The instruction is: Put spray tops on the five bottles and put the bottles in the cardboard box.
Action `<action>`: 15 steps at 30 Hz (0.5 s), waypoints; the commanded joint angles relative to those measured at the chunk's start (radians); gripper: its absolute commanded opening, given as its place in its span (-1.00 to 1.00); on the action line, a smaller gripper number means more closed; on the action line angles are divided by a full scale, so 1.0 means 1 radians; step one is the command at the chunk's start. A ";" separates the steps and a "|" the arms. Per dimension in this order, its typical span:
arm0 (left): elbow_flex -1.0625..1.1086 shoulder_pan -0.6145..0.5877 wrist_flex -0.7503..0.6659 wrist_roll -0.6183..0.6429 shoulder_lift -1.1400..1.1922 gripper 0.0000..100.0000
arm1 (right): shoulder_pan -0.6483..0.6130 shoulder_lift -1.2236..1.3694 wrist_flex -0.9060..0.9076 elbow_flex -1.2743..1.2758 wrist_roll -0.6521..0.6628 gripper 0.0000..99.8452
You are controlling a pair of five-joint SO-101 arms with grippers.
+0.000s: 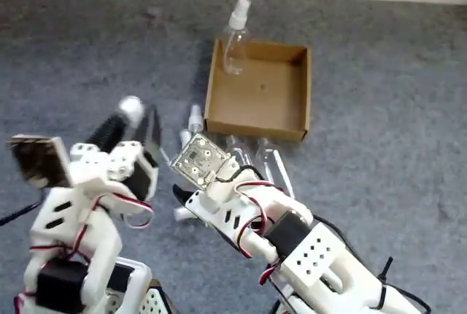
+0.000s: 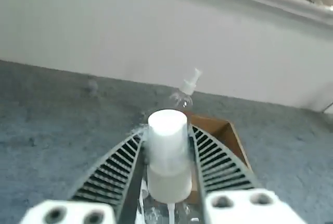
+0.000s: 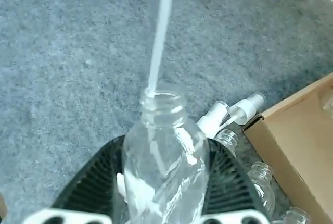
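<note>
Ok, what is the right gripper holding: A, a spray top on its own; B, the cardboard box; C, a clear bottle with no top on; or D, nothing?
C: in the right wrist view, the right gripper is shut on a clear bottle whose neck is open, with a thin dip tube entering it.

overhead and wrists, seemingly sharing box (image 1: 255, 124)

Brown cardboard box (image 1: 263, 128), open-topped — one clear capped bottle (image 1: 234, 45) leans at its far corner. A clear uncapped bottle (image 3: 164, 156) has a spray top's (image 2: 167, 153) thin white tube (image 3: 159, 41) entering its neck.
</note>
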 commanded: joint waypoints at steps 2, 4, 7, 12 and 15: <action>0.056 0.024 -0.044 -0.005 -0.005 -0.99 | -0.005 -0.137 -0.025 -0.010 -0.058 -0.99; 0.090 0.031 -0.071 -0.003 -0.001 -0.99 | -0.005 -0.219 -0.025 -0.010 -0.112 -0.99; 0.124 0.064 -0.095 0.025 0.001 -0.99 | -0.010 -0.302 -0.025 -0.002 -0.120 -0.99; 0.133 0.130 -0.089 0.025 0.002 -0.99 | -0.005 -0.314 -0.025 -0.002 -0.126 -0.99; 0.168 0.128 -0.094 0.023 -0.005 -0.99 | -0.002 -0.317 -0.025 -0.010 -0.126 -0.99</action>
